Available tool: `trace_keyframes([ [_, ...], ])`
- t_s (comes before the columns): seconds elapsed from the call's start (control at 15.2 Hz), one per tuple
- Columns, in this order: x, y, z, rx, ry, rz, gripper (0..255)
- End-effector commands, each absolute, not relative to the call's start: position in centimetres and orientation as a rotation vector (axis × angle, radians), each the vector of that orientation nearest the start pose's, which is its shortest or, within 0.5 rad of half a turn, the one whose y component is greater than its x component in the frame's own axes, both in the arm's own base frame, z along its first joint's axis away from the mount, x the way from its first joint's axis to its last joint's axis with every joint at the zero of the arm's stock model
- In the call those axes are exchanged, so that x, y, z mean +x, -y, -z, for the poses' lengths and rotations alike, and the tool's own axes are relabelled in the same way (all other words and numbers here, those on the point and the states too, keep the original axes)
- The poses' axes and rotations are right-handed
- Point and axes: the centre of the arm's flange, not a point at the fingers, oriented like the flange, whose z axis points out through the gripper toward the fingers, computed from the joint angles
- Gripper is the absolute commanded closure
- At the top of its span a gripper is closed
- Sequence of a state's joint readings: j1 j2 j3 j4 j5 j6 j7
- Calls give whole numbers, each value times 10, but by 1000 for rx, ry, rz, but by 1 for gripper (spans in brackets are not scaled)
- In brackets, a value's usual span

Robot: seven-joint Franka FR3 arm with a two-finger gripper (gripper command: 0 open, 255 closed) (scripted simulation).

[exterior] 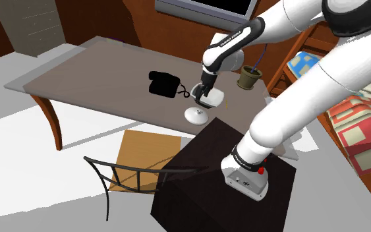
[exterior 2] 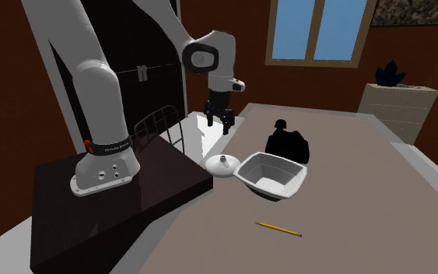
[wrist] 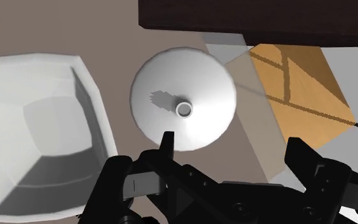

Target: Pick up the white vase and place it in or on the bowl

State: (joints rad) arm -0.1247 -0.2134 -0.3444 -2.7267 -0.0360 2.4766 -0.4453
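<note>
The white vase (wrist: 184, 98) is squat and round with a narrow neck. It stands upright on the table beside the white angular bowl (wrist: 37, 127), close to it but apart. In the second exterior view the vase (exterior 2: 222, 163) sits to the left of the bowl (exterior 2: 273, 175), near the table's edge by the stand. My black gripper (exterior 2: 219, 121) hangs open well above the vase, pointing down. Along the hand, the vase lies just ahead of the spread fingers (wrist: 166, 143), with nothing between them. From the shoulder camera, the gripper (exterior: 202, 95) is over the vase (exterior: 196, 116) and partly covers the bowl (exterior: 213, 99).
A black telephone (exterior 2: 289, 142) stands just behind the bowl, and a yellow pencil (exterior 2: 279, 229) lies in front of it. A potted plant (exterior: 248, 76) is at the table's far side. The dark stand (exterior: 243, 191) abuts the table; a chair (exterior: 138, 165) stands beside it.
</note>
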Motion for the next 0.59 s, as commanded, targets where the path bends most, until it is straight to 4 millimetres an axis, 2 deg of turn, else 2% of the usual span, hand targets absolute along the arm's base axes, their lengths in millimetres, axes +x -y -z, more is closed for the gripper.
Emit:
trace_keyframes([
  [0.0,352,183,-258,-3078,11,-33,0],
  [0.26,358,205,-217,-3078,-7,-35,0],
  [0.53,358,204,-196,-3078,-8,-35,0],
])
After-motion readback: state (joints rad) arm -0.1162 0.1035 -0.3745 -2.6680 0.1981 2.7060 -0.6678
